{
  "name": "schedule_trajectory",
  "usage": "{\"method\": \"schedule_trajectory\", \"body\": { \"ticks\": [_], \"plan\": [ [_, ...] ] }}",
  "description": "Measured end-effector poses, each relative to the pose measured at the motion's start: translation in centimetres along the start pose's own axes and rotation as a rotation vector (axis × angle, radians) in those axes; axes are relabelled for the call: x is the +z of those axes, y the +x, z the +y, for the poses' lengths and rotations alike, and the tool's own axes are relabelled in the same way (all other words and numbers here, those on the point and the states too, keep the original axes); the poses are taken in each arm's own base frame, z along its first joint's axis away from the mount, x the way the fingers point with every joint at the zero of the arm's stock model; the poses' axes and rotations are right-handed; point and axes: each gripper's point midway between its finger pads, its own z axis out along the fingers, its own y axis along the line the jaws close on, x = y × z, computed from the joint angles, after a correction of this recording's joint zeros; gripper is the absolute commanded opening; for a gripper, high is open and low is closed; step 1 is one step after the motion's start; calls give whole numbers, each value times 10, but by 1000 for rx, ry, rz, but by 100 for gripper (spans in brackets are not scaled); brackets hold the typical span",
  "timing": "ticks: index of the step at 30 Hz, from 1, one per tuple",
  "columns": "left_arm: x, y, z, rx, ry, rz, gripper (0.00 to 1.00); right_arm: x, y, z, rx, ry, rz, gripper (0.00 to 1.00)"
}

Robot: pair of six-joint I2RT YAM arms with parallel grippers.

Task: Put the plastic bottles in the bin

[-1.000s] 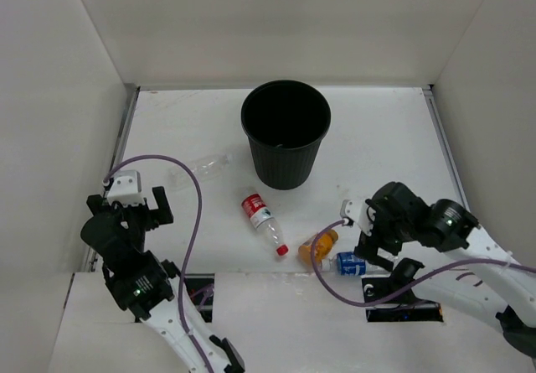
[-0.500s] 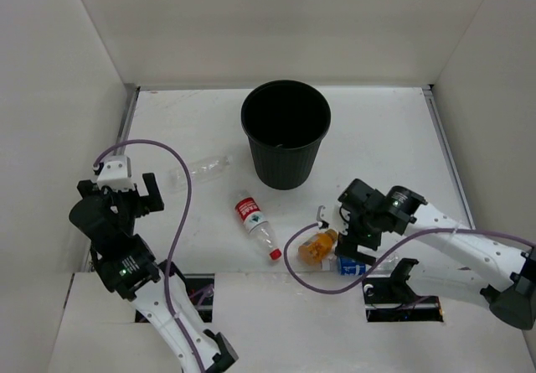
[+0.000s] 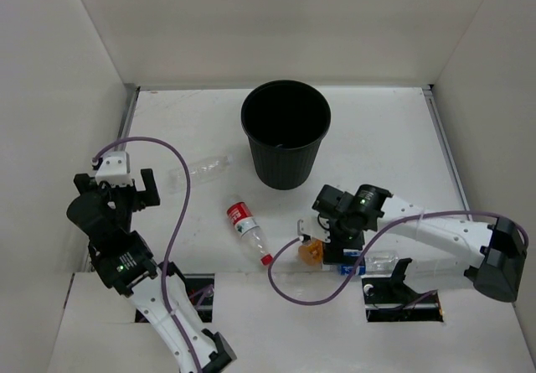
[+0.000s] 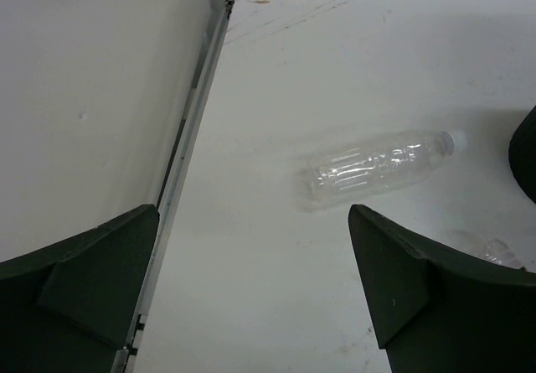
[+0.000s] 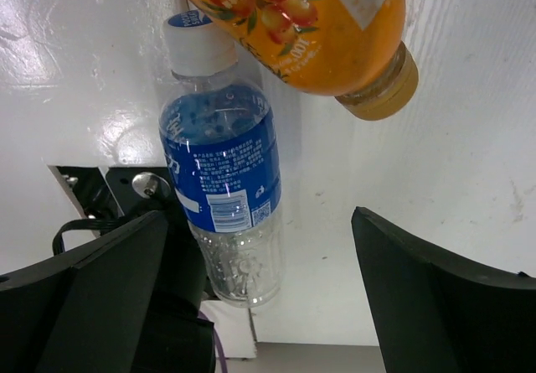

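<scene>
Jaws of right gripper (image 5: pixel 260 218) stand apart over blue-label bottle (image 5: pixel 222 180), just beside orange bottle (image 5: pixel 310 21). Ahead of left gripper (image 4: pixel 253 214), also spread, lies plain clear bottle (image 4: pixel 381 165).

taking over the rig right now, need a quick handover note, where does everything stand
Left tool: open, empty, facing the plain clear plastic bottle lying left of the tall black plastic bin.
Right tool: open, empty, over the blue-labelled clear bottle and short orange bottle, close together at the near edge.
Red-capped, red-labelled clear bottle lies in front of the bin, slightly left.
Done: nothing binned. Left: all four bottles.
</scene>
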Motion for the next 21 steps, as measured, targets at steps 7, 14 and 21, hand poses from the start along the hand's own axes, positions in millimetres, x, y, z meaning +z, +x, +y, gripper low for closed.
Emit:
{"method": "schedule_trajectory", "body": {
  "ticks": [7, 14, 21],
  "plan": [
    [3, -5, 3, 25, -3, -17, 100, -3, -9, -1, -45, -9, 11, 98],
    [8, -3, -15, 30, 98, -8, 100, -153, -86, -71, 114, 232, -500, 100],
    [52, 30, -47, 88, 316, 167, 100, -336, -33, -85, 348, 725, -986, 100]
  ]
}}
